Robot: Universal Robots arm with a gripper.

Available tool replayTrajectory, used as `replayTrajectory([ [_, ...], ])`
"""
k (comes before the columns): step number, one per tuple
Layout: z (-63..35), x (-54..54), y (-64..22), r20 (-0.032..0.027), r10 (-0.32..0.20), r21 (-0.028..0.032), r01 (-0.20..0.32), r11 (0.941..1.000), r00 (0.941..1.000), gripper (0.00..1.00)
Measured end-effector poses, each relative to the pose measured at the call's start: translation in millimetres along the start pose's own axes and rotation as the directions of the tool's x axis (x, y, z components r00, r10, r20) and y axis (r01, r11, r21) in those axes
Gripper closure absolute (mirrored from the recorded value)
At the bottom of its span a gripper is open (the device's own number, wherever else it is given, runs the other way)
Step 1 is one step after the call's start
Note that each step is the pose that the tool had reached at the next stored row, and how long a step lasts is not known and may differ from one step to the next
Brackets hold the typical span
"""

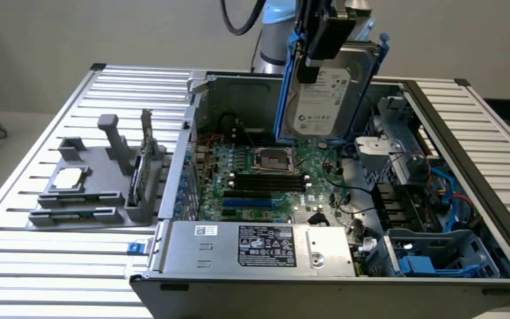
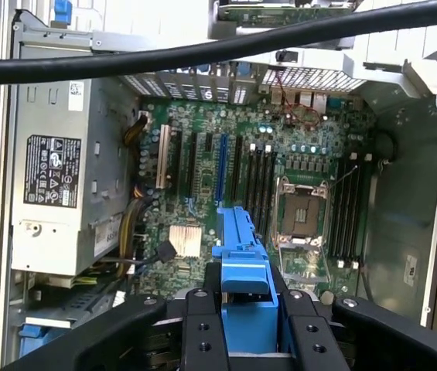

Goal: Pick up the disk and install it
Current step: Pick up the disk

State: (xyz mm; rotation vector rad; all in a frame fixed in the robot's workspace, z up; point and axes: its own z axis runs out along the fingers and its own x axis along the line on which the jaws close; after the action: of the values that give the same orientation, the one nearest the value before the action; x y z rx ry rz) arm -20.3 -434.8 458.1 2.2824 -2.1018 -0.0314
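Note:
The disk [image 1: 323,100], a silver-grey hard drive with a white label and bright blue rails, hangs upright on edge above the middle of the open computer case [image 1: 414,93]. My gripper [image 1: 313,65] comes down from above and is shut on the disk's upper part. In the wrist view the disk's blue rail [image 2: 243,270] sits clamped between the two black fingers [image 2: 200,328], with the gripper [image 2: 247,313] looking straight down at the motherboard [image 2: 280,178]. The disk is clear of the board and touches nothing else.
The grey power-supply box [image 1: 255,246] fills the case's near side. A blue drive cage [image 1: 441,256] sits at its near corner on the exterior view's right. A grey fixture [image 1: 87,193] with a small silver chip [image 1: 69,178] stands on the slatted table [image 1: 24,266]. A black cable [image 2: 203,54] crosses the wrist view.

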Motion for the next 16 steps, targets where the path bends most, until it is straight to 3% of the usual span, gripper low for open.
replayTrajectory([
  [7,-0.2,16.0,-10.3,0.0033,0.0,0.0005,0.0,1.0,1.0,0.67],
  [16,-0.1,33.8,-12.6,0.0083,0.002,0.0008,-0.002,1.0,1.0,0.67],
])
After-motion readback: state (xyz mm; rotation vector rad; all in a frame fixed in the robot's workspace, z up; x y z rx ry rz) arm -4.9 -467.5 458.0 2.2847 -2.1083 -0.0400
